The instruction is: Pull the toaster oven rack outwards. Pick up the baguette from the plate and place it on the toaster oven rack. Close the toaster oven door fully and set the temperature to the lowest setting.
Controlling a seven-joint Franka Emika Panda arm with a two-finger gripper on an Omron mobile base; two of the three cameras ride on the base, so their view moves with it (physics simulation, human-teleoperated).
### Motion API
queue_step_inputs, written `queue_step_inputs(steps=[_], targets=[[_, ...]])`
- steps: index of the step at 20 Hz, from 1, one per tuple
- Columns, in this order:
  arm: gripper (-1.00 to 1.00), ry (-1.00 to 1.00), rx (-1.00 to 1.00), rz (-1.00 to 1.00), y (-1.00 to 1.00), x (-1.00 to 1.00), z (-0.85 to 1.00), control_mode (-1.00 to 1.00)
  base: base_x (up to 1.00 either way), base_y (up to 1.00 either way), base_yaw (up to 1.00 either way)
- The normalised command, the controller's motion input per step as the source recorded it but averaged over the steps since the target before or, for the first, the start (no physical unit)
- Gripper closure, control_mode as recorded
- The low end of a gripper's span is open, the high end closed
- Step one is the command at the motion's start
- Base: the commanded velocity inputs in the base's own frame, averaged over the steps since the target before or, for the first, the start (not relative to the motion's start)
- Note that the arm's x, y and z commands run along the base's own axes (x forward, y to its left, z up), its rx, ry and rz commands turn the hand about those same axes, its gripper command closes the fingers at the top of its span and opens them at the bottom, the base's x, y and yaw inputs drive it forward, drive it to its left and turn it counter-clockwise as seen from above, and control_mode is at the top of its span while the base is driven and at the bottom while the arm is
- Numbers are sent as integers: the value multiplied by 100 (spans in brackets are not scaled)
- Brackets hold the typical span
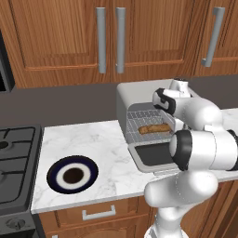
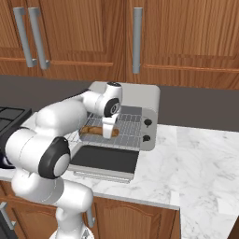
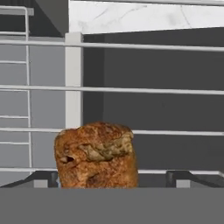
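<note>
While over toaster oven (image 1: 139, 100), left base view: baguette (image 1: 155, 128) lying on pulled-out rack (image 1: 146, 125), door (image 1: 151, 155) dropped flat in front, plate (image 1: 72, 174) left of oven. Right base view: gripper (image 2: 109, 131) down at baguette, likely for release. Hand view: fingertips (image 3: 43, 178) well apart, flanking baguette end w/ gaps; not gripping.

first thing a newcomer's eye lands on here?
The baguette lying on the pulled-out toaster oven rack, with the white arm's hand right over it. Next, the toaster oven door folded down flat onto the marble counter, and the plate near the stove.
</note>
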Motion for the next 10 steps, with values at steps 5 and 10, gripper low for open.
queue_step_inputs(steps=[5, 10], targets=[[-100, -1, 3, -4, -41, -14, 28, -100, 0, 0, 0], [-100, -5, 4, -2, -38, -19, 30, -100, 0, 0, 0]])
